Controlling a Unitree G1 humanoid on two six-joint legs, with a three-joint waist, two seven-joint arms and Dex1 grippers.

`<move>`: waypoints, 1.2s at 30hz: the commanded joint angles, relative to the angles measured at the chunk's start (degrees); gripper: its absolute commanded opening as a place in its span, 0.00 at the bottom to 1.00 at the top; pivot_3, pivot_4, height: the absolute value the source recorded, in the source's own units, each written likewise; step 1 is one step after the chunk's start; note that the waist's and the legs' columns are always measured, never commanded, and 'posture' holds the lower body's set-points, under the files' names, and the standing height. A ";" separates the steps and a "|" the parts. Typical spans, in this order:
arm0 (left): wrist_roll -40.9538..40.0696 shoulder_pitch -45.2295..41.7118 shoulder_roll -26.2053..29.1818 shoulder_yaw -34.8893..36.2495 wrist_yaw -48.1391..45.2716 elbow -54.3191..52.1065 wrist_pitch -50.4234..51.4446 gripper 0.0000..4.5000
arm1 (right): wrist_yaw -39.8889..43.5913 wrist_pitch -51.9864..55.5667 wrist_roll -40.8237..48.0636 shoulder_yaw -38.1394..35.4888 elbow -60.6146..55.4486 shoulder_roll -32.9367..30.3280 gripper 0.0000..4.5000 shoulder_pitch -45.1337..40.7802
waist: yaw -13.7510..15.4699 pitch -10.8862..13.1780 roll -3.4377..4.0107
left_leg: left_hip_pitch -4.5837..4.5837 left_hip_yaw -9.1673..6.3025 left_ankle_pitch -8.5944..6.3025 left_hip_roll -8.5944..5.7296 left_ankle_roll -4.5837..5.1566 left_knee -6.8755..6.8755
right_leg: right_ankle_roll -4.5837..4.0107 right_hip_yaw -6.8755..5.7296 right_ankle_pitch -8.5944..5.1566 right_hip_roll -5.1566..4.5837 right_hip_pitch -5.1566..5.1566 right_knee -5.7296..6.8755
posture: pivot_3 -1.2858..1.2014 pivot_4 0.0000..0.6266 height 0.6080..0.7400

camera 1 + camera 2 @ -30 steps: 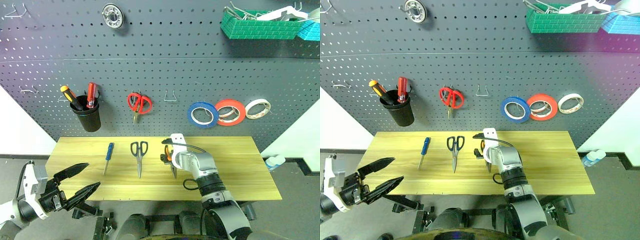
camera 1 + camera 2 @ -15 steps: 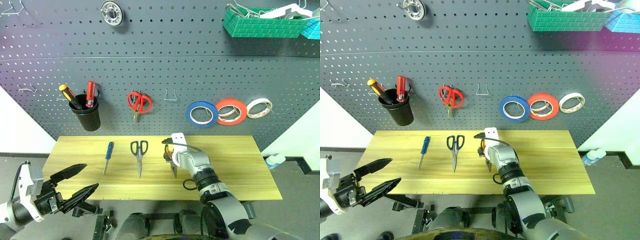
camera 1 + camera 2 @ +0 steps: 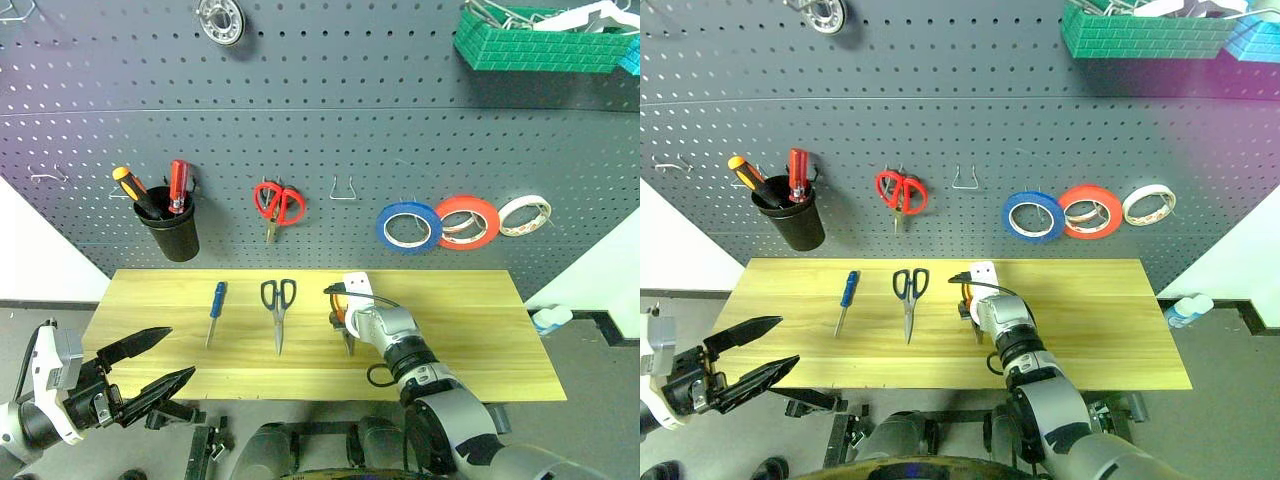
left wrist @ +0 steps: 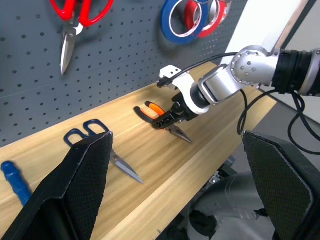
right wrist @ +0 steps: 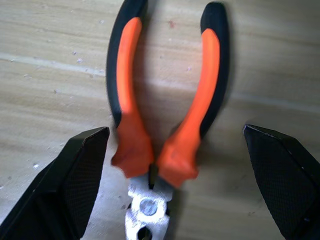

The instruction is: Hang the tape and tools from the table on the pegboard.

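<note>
Fig.: R gripper (image 5: 165, 150) over pliers, jaws spread wide, one finger either side of the orange-and-black handles, nothing pinched yet. Pliers (image 5: 165, 115) lie flat on the table (image 3: 470, 340), steel nose toward the robot, handles toward the pegboard (image 3: 350, 130). In the left wrist view the R gripper tips sit right at the pliers, angled down; contact can't be told.

L gripper (image 3: 150, 365) also spread, empty, hanging off the table's near-left corner, well apart from any tool.

Step in hand (judged): picking up the pliers. Blue tape (image 3: 407, 226) already hangs on the board, beside red roll (image 3: 467, 221) and cream roll (image 3: 524, 215). Black-handled scissors (image 3: 278, 310) and blue screwdriver (image 3: 215, 310) lie on the table left of the pliers, not yet hung.

Next move calls for: fingers down around both handles, squeeze near the pivot so the tool doesn't swing, lift, carry to the bare hook (image 3: 342, 190) btw. red scissors (image 3: 278, 206) and blue tape.

Writing/brands: none legible on tools, rolls, black cup (image 3: 172, 235) or green bin (image 3: 540, 48).
</note>
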 commanded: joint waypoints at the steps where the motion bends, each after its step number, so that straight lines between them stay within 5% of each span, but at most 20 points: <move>1: -0.67 0.32 0.82 2.02 -0.22 -1.49 -0.11 0.97 | -0.14 -1.24 -0.68 0.98 0.94 2.35 0.96 -2.49 | -0.03 0.02 0.01 | -0.01 0.00 0.00 0.00 0.00 -0.05 | 0.02 -0.01 0.01 0.00 -0.02 0.00 | 0.58 0.12 0.93; 9: -0.47 0.89 0.66 2.31 -0.63 -1.23 -0.56 0.97 | -0.25 -0.71 -2.20 2.81 1.37 1.96 0.47 -2.52 | 0.01 0.18 -0.02 | 0.00 -0.02 0.00 0.00 0.00 -0.09 | -0.12 -0.02 -0.07 -0.04 -0.02 -0.03 | 0.59 0.14 0.93; 19: -0.32 0.37 0.60 2.02 -0.98 -0.50 -0.78 0.97 | 2.86 -2.09 -1.19 2.65 0.58 1.13 0.47 -2.34 | -0.04 0.46 -0.10 | 0.00 -0.03 0.00 0.00 0.00 -0.09 | -0.12 -0.04 -0.08 -0.03 -0.01 -0.04 | 0.58 0.13 0.93; 36: 1.63 -5.25 0.64 -1.76 -1.05 2.85 -1.26 0.97 | 34.38 -5.36 6.72 6.30 -27.53 -12.19 0.47 11.93 | 1.28 0.65 -0.38 | -0.85 -0.10 0.00 -0.02 -0.02 -0.05 | 0.10 -0.20 0.06 -0.08 -0.70 -0.11 | 0.56 0.07 0.93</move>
